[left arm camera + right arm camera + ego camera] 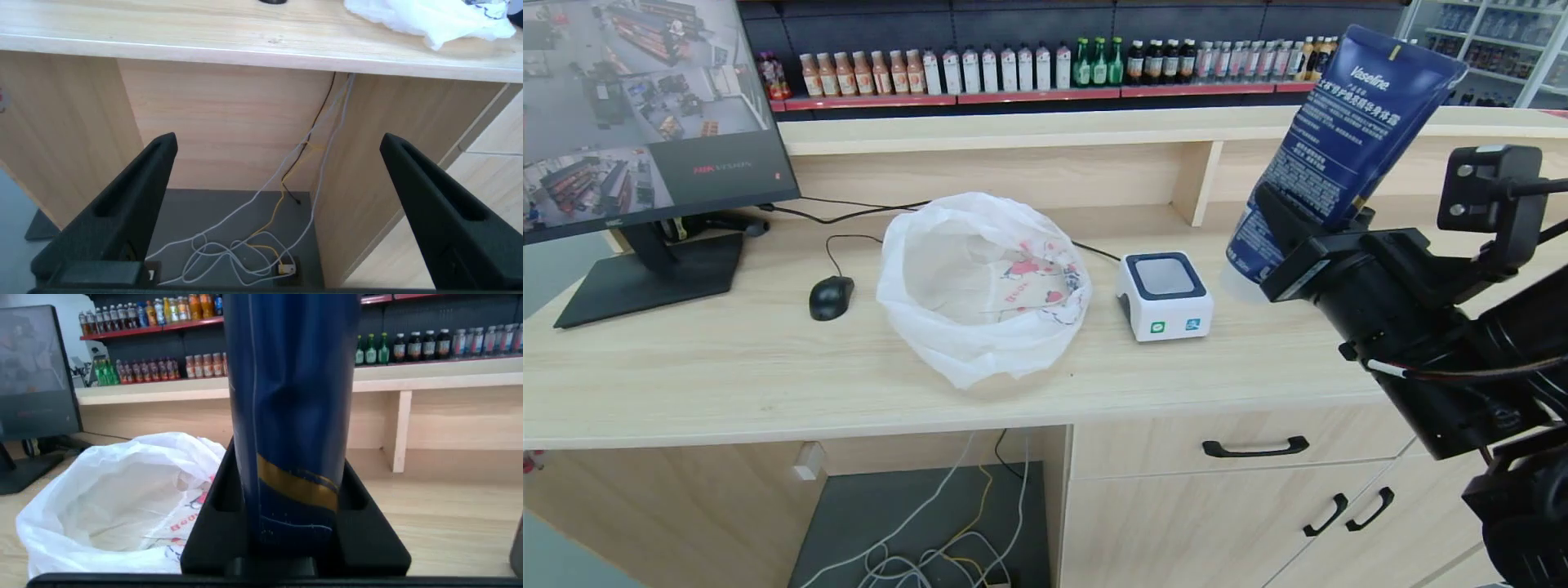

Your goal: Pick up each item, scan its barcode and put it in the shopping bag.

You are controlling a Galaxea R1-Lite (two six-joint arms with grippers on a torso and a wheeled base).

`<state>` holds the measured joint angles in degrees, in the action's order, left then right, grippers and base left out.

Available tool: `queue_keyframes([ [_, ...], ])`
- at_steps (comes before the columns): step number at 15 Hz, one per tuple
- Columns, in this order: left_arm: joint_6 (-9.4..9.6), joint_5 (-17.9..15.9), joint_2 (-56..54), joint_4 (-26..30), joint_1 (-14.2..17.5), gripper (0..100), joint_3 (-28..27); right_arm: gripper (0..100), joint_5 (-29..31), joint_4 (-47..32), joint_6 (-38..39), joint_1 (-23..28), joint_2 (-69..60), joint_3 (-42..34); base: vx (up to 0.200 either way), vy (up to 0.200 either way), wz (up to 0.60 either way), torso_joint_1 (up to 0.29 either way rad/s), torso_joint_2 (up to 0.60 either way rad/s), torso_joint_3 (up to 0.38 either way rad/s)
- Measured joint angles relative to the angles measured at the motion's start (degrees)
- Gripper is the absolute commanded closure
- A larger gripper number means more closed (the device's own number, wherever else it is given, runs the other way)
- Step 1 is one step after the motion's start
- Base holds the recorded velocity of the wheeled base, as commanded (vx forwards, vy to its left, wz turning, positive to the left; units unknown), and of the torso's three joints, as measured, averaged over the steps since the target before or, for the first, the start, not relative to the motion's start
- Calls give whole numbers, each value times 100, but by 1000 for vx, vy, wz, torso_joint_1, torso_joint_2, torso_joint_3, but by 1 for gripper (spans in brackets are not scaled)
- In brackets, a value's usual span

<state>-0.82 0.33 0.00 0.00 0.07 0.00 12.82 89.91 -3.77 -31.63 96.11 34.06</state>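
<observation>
Blue tube (pixel 1347 122), white lettering; clamped in right gripper (pixel 1315 224)

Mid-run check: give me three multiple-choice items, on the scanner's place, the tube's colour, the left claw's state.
1. The scanner stands: A) inside the shopping bag; B) right of the bag; C) left of it.
2. The tube in the right claw is: A) red; B) dark blue; C) green.
3. The left claw is: A) open, empty; B) shut on the tube; C) shut on the bag.
Key: B, it sits on the counter at the bag's right; B, dark blue body; A, fingers wide apart, nothing between.
</observation>
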Motion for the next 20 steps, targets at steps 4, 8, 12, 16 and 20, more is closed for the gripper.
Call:
queue_keyframes([
  [4,13,-1,0,0,2,0,0,100,-5,-2,7,9,33,13,0,0,0,0,0,0],
  [8,16,0,0,0,-2,0,0,100,-788,1,-435,-4,41,-46,0,0,0,0,0,0],
  [12,16,0,0,0,0,0,0,100,-1615,0,-969,-9,177,-176,0,0,0,0,0,0],
  [16,16,-1,0,0,-5,0,0,100,-1674,1,-1832,13,535,-83,0,0,0,0,0,0],
  [20,13,0,0,0,0,0,0,100,-1696,6,-2756,188,1061,773,0,0,0,0,0,0],
])
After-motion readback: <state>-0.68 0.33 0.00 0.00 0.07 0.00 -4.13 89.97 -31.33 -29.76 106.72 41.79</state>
